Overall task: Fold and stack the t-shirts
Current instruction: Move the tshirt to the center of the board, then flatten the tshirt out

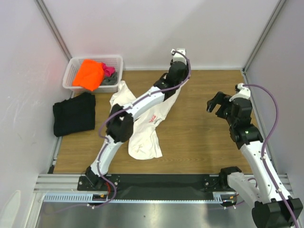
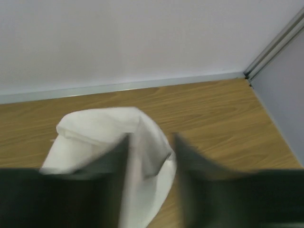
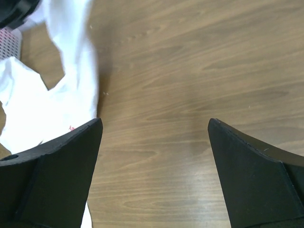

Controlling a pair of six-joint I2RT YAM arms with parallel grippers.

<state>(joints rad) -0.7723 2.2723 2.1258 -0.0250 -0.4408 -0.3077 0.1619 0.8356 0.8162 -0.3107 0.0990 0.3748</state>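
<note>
The white t-shirt with a red chest graphic lies crumpled across the middle left of the wooden table, one end drawn up toward the back. My left gripper is reached far back and is partly open around a fold of that shirt; the cloth runs between its blurred fingers. My right gripper hovers open and empty over bare wood at the right, with the white shirt's edge to its left. A folded black t-shirt lies at the left edge.
A white lattice basket stands at the back left and holds an orange shirt, a pink one and a grey one. White walls close in the table at the back and both sides.
</note>
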